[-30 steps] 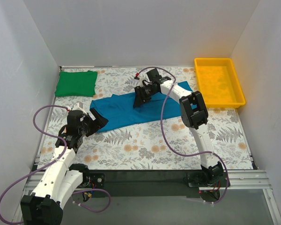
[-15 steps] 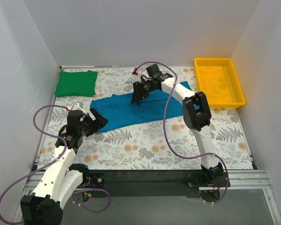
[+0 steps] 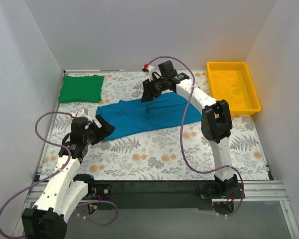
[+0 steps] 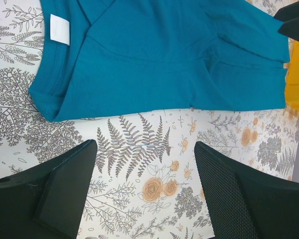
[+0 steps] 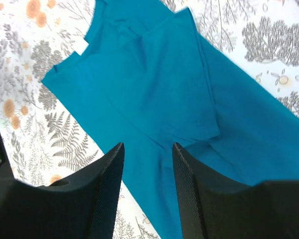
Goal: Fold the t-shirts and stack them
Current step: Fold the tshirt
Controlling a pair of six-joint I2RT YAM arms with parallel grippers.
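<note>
The teal-blue t-shirt (image 3: 144, 114) lies flat at mid-table on the floral table (image 3: 154, 154), folded into a long band that runs from the near left toward the far right. Its collar end points to the left arm. The left wrist view shows the ribbed neckline, a small white neck label (image 4: 59, 29) just inside it, and several soft creases across the body (image 4: 164, 59). The right wrist view shows an overlapping folded panel with a slanted edge across the cloth (image 5: 159, 89). The bright green t-shirt (image 3: 80, 88) sits folded into a compact rectangle at the far left corner, well apart from the teal one. The yellow tray (image 3: 228, 63) stands at the far right. The left gripper (image 3: 103, 129) is just beside the collar end, its jaws wide apart (image 4: 145, 149) with only patterned table between them. The right gripper (image 3: 147, 95) is over the far edge of the teal shirt, its jaws apart (image 5: 145, 149). Flat cloth shows through the gap, and nothing is seen pinched.
</note>
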